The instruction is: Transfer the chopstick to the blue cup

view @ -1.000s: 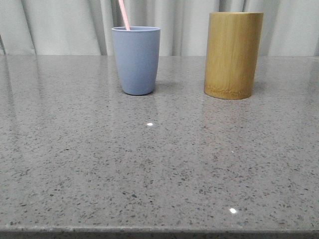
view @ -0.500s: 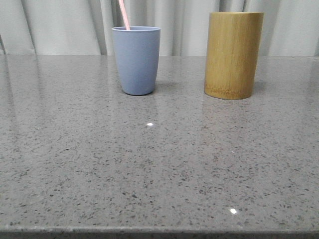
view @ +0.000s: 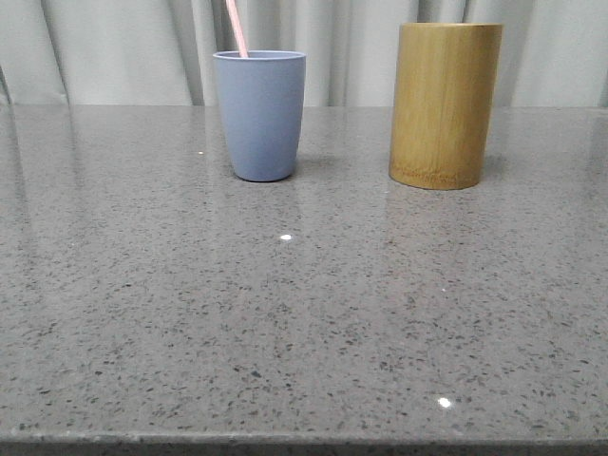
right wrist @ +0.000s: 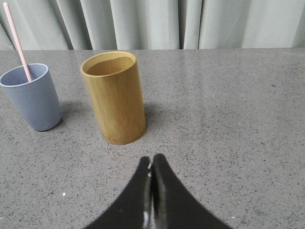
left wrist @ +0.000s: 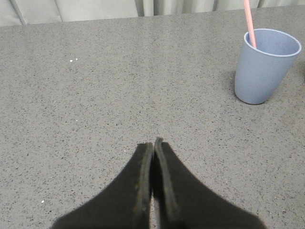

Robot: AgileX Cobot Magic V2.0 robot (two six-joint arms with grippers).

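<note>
Chopstick (view: 236, 28) is standing in the blue cup (view: 260, 115): lower end inside, pale pink shaft leaning against the rim and sticking up past the top of the front view. The left wrist view confirms it, stick (left wrist: 249, 23) resting on the cup's near-left inner wall.

Status, judged from how things lie: the transfer looks done. Stick is in the target cup and nothing is holding it. No step appears left, except maybe parking the arms.

Left gripper (left wrist: 153, 143): jaws pressed together, nothing between them, hovering low over bare countertop, well apart from the cup. Right gripper (right wrist: 151, 162): jaws likewise clamped on nothing, over the counter just in front of the bamboo holder (right wrist: 114, 98), not touching it.

Bamboo holder interior: the right wrist view shows into the top and the part I can see looks empty; I can't see down to the bottom.

Count:
- chopsticks: one
- blue cups: one
- bamboo holders: one
- grippers: two, both empty

Layout: cup and holder both upright on the grey speckled countertop (view: 304, 323), toward the back near the pale curtain (view: 114, 47). Cup is to the robot's left of the holder, a clear gap between them. The holder is taller than the cup.

Risk call: low. The cup sits flat, and the stick's lean looks stable.
</note>
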